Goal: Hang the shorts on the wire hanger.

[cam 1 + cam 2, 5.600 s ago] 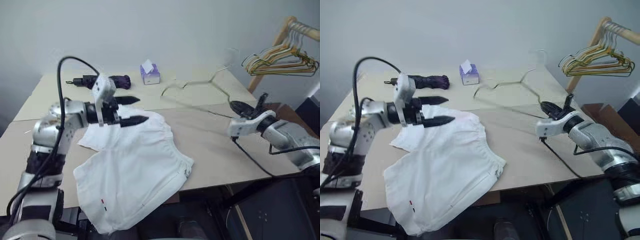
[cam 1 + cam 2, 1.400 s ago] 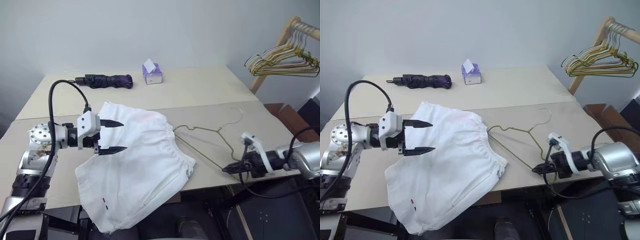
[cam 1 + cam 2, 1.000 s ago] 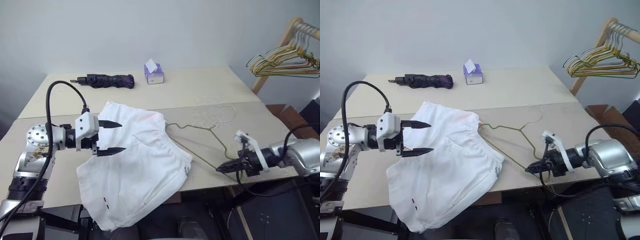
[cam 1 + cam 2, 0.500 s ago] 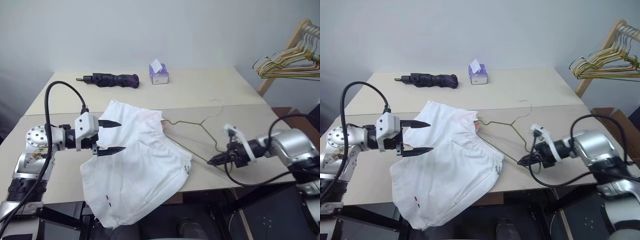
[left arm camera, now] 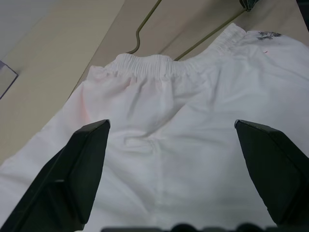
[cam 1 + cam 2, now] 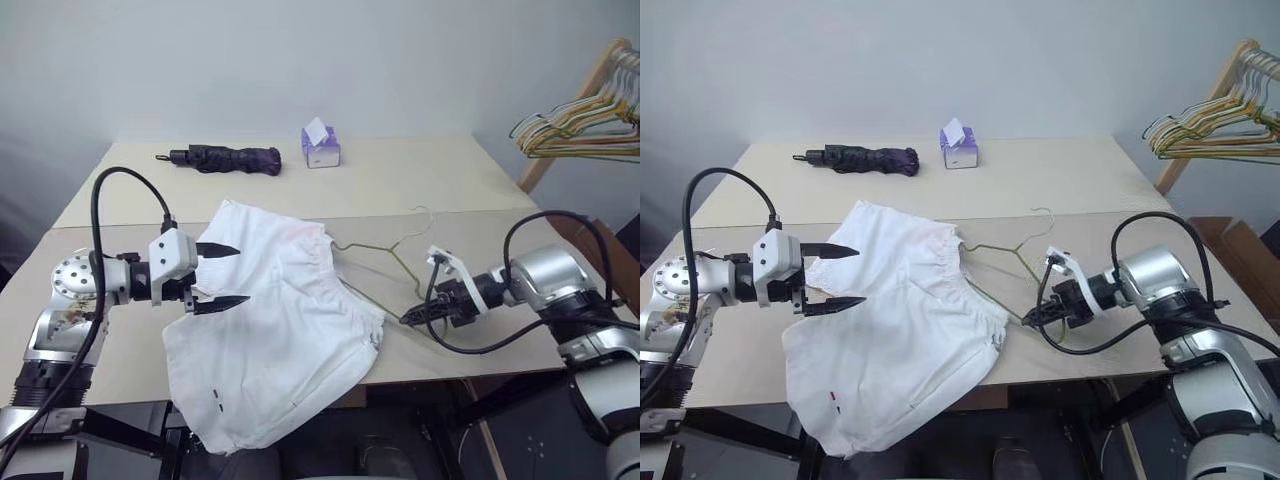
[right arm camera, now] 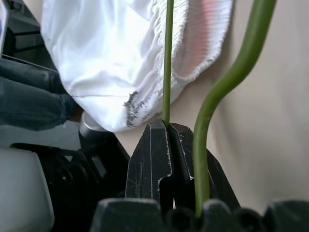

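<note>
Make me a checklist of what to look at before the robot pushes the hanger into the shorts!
1. Right claw shut tight on the hanger: ok, the wire sits pinched between its fingers.
2. Left claw open and ready: ok, fingers spread wide above the shorts.
3. Left claw holding the waistband open: not ok, it grips no fabric.
4. Hanger end near the waistband: ok, one end lies at the gathered edge.
5. Hanger already inside the shorts: cannot tell, the fabric edge hides the tip.
6. Shorts safely on the table: not ok, one leg hangs over the front edge.
</note>
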